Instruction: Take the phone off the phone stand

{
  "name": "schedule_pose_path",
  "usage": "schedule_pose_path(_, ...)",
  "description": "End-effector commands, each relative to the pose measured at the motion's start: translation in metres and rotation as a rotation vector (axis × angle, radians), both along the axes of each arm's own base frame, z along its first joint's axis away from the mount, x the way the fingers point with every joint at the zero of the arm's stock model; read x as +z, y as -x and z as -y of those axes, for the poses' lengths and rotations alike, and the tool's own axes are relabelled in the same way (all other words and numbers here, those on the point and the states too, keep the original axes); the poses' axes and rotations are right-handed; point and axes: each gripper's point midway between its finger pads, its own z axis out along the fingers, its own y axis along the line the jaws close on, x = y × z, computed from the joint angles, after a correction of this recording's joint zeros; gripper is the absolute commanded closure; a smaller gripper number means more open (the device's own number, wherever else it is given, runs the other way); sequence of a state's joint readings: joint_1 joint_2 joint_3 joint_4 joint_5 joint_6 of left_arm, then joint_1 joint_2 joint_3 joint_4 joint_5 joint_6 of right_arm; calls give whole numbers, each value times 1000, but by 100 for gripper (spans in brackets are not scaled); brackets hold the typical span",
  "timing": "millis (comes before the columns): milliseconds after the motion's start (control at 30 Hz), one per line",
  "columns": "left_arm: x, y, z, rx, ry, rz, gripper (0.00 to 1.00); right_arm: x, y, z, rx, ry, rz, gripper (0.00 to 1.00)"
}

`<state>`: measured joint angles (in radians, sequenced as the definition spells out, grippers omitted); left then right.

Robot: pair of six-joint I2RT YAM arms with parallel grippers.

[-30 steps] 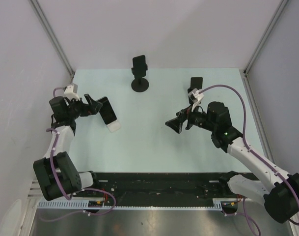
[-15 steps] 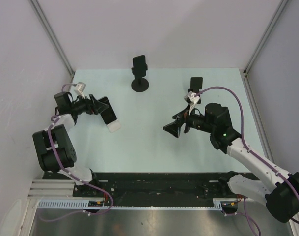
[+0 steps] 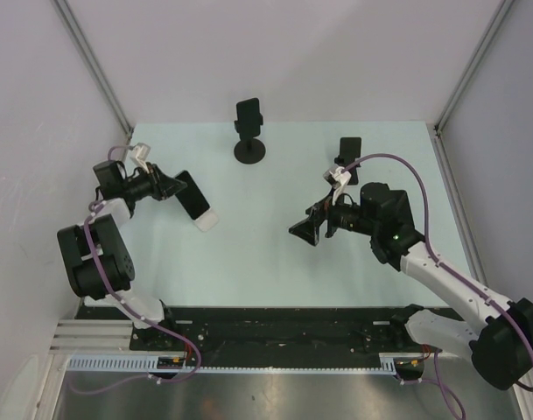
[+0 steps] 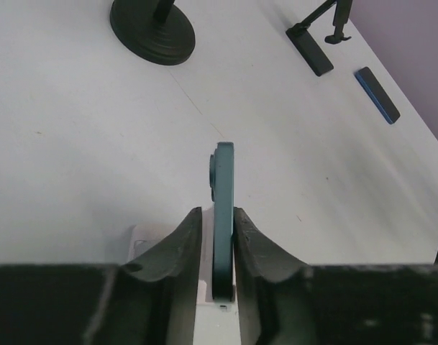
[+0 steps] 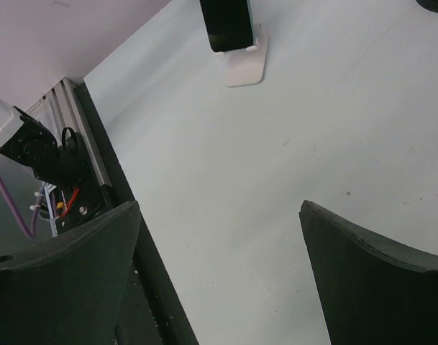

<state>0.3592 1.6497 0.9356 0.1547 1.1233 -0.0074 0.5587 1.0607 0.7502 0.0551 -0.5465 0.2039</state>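
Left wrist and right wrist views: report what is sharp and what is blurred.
Left wrist: the left fingers are dark and soft-edged, the phone between them crisp. Right wrist: the right fingers are blurred black masses; the white stand beyond is fairly sharp.

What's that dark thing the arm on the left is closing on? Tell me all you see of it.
A thin dark teal phone, smooth-looking, seen edge-on with a small bump on one face. Its lower end sits in a white stand on the table, and the jaws of the left gripper are closing on both faces.
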Motion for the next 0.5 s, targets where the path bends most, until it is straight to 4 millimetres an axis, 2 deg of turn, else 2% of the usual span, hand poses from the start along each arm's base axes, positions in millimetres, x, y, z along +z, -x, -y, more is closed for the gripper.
schedule_pose_path(0,38,-5,-4,-42,-47,149,78,10,-3,-4,17,-5,46,2)
schedule_pose_path(67,45,-4,-4,-40,-46,158,85,11,-5,-6,17,-2,47,2)
schedule_pose_path(100,54,-3,-3,-37,-55,179,91,10,-4,-7,20,-1,43,2)
schedule_pose_path(200,65,-2,-4,-8,-76,200,100,12,-6,-10,25,2,48,2)
schedule_pose_path(367,87,2,-4,26,-72,219,100,13,-5,-17,39,16,58,2)
schedule_pose_path(467,99,1,-8,104,-49,188,100,16,-5,-21,42,20,65,2)
